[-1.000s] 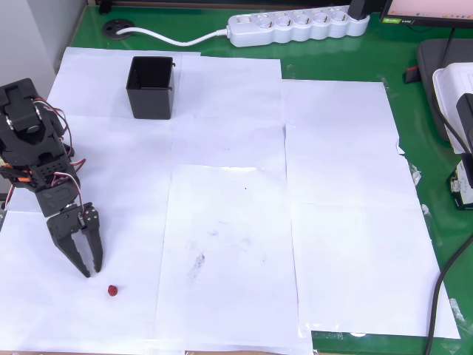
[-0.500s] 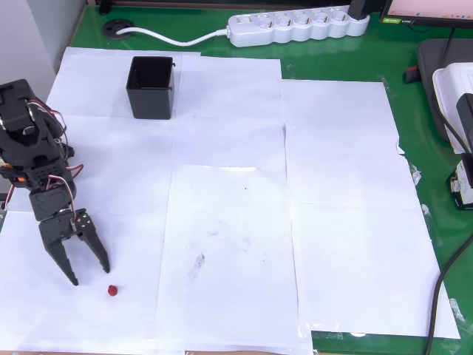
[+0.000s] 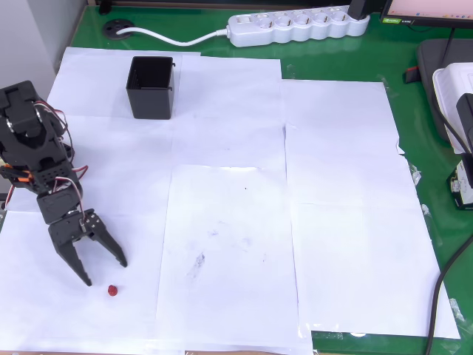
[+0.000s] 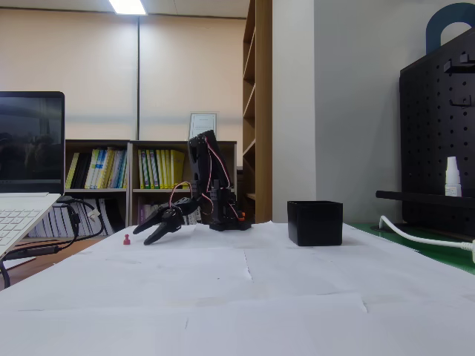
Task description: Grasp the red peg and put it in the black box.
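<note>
Reach under way, nothing picked up yet.

The gripper [image 3: 106,271] hangs low with its fingers spread wide and nothing between them, just short of the red peg [image 3: 112,291], which lies on the white paper near the desk's front left corner in the overhead view. The black box [image 3: 151,87] stands well apart toward the far edge, and it looks empty. Grasping, carrying and dropping the peg are all left to do.
</note>
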Robot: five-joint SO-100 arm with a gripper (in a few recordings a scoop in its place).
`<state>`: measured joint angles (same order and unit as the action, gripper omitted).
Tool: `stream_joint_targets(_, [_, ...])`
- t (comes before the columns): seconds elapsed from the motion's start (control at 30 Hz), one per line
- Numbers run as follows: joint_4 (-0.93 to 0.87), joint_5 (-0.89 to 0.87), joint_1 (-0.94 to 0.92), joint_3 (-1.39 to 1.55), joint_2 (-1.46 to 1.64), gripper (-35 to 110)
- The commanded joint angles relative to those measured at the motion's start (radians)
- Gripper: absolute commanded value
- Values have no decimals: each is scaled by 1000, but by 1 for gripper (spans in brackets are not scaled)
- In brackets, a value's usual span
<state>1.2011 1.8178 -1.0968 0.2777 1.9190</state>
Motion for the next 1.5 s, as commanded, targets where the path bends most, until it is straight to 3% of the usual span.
stream_joint_targets(0.0, [-3,6,8,28,46,29])
stream_joint_targets(1.47, [29,15,-51,181,164,28])
